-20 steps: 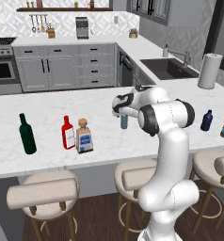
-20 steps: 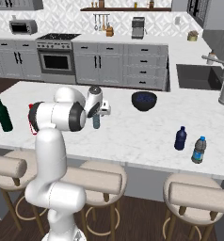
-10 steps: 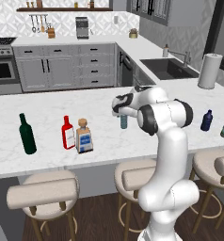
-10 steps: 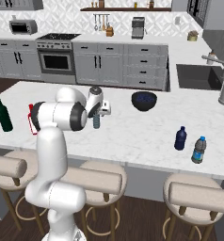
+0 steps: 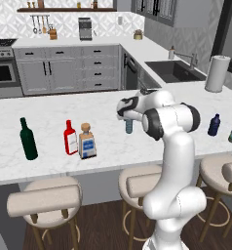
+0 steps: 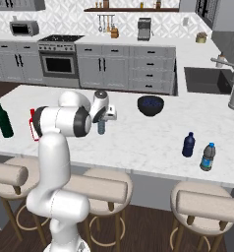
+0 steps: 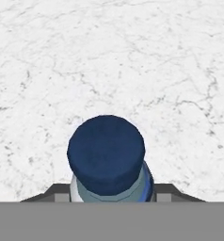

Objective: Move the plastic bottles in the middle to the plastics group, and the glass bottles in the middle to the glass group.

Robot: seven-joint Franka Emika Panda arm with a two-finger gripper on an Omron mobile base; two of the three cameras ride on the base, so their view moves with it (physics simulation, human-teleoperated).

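The tool point(image 5: 129, 116) is down over the slim pale water bottle point(image 5: 129, 126) near the middle of the white marble table point(image 5: 49, 117), its white hand covering the bottle's top in both base views. In the hand view the water bottle's dark blue cap point(image 7: 106, 154) sits right at the bottom centre with a dark fingertip point(image 7: 57, 190) showing just beside each side of the bottle's shoulder; whether the fingers press on the bottle or stand a little spread around it, I cannot tell. In the right base view the bottle's lower body point(image 6: 102, 127) hangs below the hand, close above or on the table; which of the two is not clear.

To the left on the table stand the tall dark green wine bottle point(image 5: 27, 139), the flat red bottle point(image 5: 70, 137) with a white label, and just right of it, nearly touching, the square amber bottle point(image 5: 87, 141) with a cork stopper and blue-and-white label. Well to the right, near the table's right end, stand the squat dark navy bottle point(image 6: 188, 144) and, just right of it, the grey bottle with a blue label band point(image 6: 207, 157). A dark bowl point(image 6: 150, 105) sits on the far side of the table, right of the tool. Three stools point(image 5: 145, 185) line the near edge.
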